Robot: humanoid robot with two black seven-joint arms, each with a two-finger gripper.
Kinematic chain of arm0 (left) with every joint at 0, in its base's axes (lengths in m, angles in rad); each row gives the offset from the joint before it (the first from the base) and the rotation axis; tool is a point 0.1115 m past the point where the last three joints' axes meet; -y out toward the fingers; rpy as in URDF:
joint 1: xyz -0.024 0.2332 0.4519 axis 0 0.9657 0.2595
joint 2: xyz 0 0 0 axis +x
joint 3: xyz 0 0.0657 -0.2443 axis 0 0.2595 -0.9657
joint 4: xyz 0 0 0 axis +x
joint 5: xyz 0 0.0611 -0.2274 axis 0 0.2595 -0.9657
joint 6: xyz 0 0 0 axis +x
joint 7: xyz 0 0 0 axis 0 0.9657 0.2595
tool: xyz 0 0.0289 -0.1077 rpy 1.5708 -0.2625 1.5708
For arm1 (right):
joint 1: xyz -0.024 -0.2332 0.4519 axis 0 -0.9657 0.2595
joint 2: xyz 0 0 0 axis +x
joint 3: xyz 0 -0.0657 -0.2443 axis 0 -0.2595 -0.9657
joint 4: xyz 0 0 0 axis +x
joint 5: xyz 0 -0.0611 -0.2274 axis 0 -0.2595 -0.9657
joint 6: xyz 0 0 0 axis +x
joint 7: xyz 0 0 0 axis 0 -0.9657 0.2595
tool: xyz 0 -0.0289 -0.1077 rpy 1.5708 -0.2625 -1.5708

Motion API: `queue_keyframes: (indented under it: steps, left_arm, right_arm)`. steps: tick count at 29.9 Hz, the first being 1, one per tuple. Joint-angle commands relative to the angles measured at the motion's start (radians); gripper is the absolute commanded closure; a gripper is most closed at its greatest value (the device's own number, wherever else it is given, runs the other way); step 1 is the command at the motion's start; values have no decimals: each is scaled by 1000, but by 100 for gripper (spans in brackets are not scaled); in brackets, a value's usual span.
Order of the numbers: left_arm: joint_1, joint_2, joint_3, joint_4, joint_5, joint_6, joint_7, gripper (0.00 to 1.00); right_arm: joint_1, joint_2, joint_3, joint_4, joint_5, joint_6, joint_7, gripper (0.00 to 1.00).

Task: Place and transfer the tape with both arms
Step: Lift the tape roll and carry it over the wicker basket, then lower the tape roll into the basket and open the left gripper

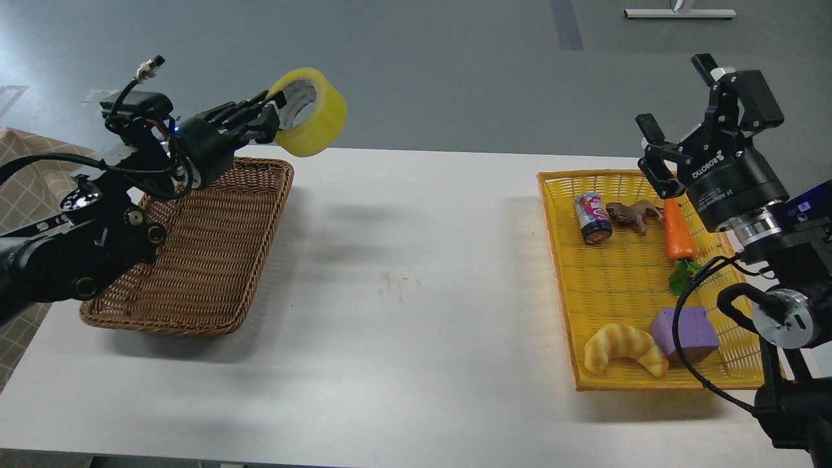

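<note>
- Above the far edge of the brown wicker basket (195,260), the tape (311,112) hangs in the air — core tilted toward the camera.
- The left gripper (270,117) pinches the roll by its wall, fingers closed through the core.
- At the right, the right gripper (682,123) hovers with fingers spread above the yellow tray (624,279).
- The tray sits on the white counter (403,273) — it holds a can (593,218), carrot (678,229), croissant (625,349) and purple block (690,333).
</note>
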Motion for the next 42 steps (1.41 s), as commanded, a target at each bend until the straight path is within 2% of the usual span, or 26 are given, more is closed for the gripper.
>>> queue_keyframes:
  steps: [1,8,12,16,22,25,32,42]
  left_arm:
    - [42,36,7,3,-1,14,-19,78]
    - [93,51,13,23,8,54,-25,78]
    - [139,74,13,46,11,69,-54,78]
    - [174,81,13,61,14,92,-61,78]
    - [217,90,13,98,14,123,-98,78]
    - [229,85,24,159,13,143,-115,78]
    - [228,68,92,265,0,237,-181,76]
    - [229,68,107,270,0,237,-190,74]
  right_arm:
    - [-3,2,-1,-7,0,0,0,0]
    - [-1,6,-9,-7,0,0,2,0]
    - [-3,5,-9,-7,0,0,2,0]
    - [-6,6,-9,-7,0,0,2,0]
    - [-7,8,-9,-7,0,-1,2,0]
    - [-9,9,-9,-4,0,-1,2,0]
    - [-14,8,-9,-3,0,-1,2,0]
    - [-17,9,-12,-3,0,-1,2,0]
